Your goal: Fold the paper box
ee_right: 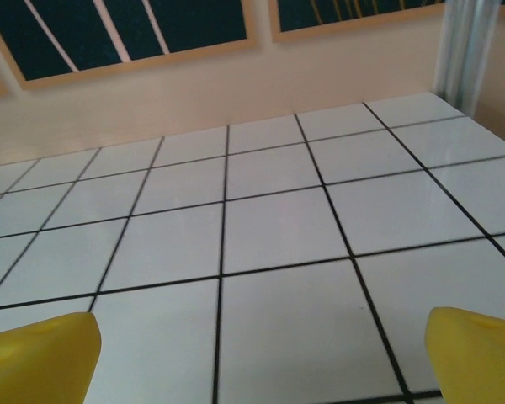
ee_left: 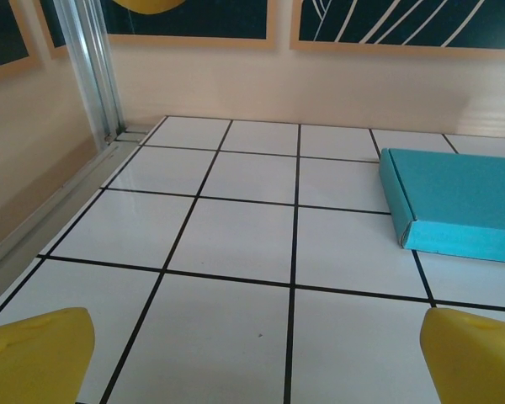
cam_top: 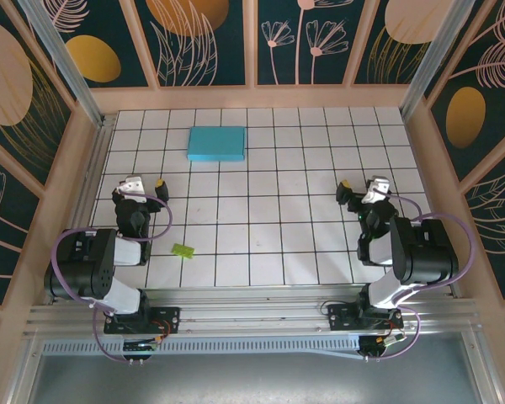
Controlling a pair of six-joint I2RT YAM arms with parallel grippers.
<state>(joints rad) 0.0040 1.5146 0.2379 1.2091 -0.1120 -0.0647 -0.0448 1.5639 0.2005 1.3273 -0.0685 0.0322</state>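
Top external: folded box flat at rear left, both jaws spread

Top external, left to right: shows the left gripper [cam_top: 146,182] low over the white tiled table [cam_top: 278,227], jaws spread wide, pinching nothing. Places a small lime-green scrap [cam_top: 183,250] on a tile just right of the left arm, near the front edge. Puts the paper box [cam_top: 216,143] farther back, toward the rear wall and left of centre: folded shut, a flat turquoise rectangle lying on the tiles, well apart from both grippers. Finds the right gripper [cam_top: 360,190] on the right side, jaws likewise spread wide, holding nothing, bare tiles around it.

Left wrist: catches an aluminium post [ee_left: 88,67] at the far left corner. Shows the left fingertips [ee_left: 34,353], yellow, at the two bottom corners, far apart, bare tile between. Sets the paper box [ee_left: 463,202] ahead and to the right, turquoise top and a low side wall toward the camera, resting flat, touched by nothing, its right part cut off by the frame edge.

Right wrist: looks across white tiles with black grid lines to the cream back wall [ee_right: 236,93]. Shows the right fingertips [ee_right: 38,358], yellow, at both bottom corners, wide apart, bare table between.
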